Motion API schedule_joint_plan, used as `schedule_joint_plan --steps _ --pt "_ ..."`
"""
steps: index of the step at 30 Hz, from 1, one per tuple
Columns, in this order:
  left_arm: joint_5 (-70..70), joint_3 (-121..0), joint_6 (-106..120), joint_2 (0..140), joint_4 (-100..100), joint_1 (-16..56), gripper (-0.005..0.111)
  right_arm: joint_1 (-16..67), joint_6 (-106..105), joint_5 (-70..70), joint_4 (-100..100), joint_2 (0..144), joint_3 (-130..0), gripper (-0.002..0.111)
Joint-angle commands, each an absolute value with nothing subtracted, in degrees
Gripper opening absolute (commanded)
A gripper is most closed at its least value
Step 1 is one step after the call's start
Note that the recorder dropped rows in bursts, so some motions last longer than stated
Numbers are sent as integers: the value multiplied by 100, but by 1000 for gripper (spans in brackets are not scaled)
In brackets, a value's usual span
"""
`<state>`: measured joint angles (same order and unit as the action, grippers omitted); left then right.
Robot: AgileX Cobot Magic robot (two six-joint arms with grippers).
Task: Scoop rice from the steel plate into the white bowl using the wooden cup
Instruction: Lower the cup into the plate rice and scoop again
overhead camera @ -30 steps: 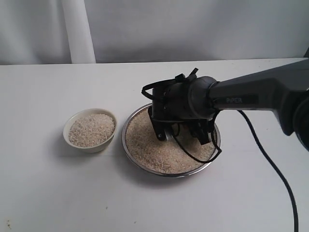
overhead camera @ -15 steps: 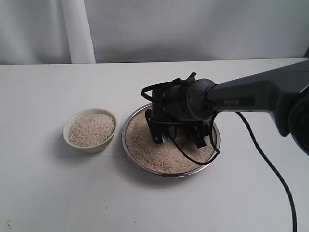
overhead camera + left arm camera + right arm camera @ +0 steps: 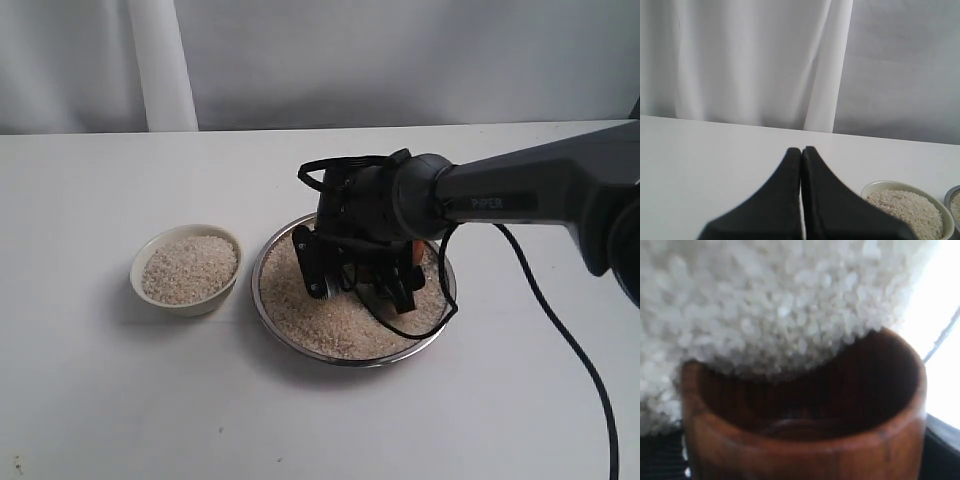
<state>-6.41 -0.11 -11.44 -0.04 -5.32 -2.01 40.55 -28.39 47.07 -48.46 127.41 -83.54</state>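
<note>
The steel plate lies mid-table, filled with rice. My right gripper is down in that rice, tilted over, shut on the wooden cup. In the right wrist view the cup's dark mouth faces the heap of rice, and grains reach over its far rim. From the exterior the gripper hides nearly all of the cup. The white bowl stands left of the plate, full of rice. My left gripper hangs shut and empty above the table, with the white bowl beside it.
The right arm reaches in from the right edge, trailing a black cable over the table. A white curtain hangs behind the table's far edge. The steel plate's rim just shows in the left wrist view.
My right gripper has rolled and shifted slightly left over the plate, with its fingers now lower in the rice. The bowl and plate have not moved.
</note>
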Motion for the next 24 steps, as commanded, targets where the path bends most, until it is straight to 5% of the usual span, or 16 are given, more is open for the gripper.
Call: schedule_joint_plan --steps 1,24 --pt "-624 0 -1171 0 -504 -174 0 4062 -3126 4265 -3813 12840 -8301 0" --pt "-624 0 -1171 0 -504 -174 0 3926 -3450 4045 -2454 12840 -8272 0"
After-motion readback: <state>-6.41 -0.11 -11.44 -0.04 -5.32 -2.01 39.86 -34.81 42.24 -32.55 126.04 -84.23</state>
